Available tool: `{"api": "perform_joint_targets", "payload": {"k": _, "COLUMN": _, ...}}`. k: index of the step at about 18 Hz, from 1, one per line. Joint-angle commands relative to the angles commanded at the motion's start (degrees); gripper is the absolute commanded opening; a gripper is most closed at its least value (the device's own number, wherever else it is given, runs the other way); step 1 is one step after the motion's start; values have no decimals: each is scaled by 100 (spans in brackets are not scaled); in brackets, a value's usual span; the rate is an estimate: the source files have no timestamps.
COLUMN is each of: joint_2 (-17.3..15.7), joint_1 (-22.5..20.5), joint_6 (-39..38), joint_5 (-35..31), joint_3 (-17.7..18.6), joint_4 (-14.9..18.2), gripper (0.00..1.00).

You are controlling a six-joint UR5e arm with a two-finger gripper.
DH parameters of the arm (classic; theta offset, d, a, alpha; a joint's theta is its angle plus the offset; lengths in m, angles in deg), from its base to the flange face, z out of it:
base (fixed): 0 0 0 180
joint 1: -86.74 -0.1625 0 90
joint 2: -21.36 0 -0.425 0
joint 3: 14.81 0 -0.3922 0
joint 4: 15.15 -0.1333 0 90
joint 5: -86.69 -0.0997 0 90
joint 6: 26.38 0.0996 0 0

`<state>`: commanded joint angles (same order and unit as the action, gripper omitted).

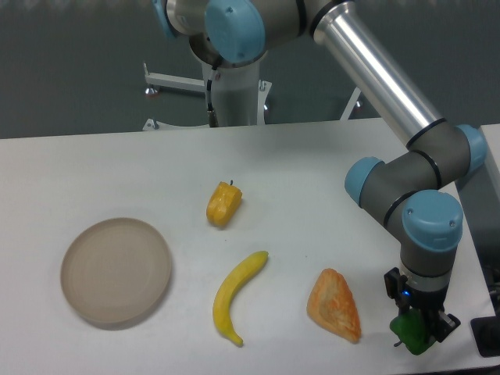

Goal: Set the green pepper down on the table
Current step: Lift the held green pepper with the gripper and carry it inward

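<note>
Behind my table (312, 156) hung a dark grey-green backdrop (70, 62), plain and evenly lit. A white metal frame (176, 82) with a small foot stood against it, just past the table's far edge. The light was soft and diffuse, throwing only faint shadows. A dark block (488, 337) sat at the right edge.

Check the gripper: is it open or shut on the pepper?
Shut on the green pepper. The gripper has its fingers on either side of it at the table's right front corner. Whether the pepper touches the table, cannot tell.
</note>
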<state>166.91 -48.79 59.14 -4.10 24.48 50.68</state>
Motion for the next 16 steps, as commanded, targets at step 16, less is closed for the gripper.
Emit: {"api": "perform_joint_targets", "payload": {"k": 16, "joint_2": -2195, "joint_1": -492, "joint_6": 114, "joint_5": 685, "joint_3": 3065, "joint_4": 185, "gripper": 33}}
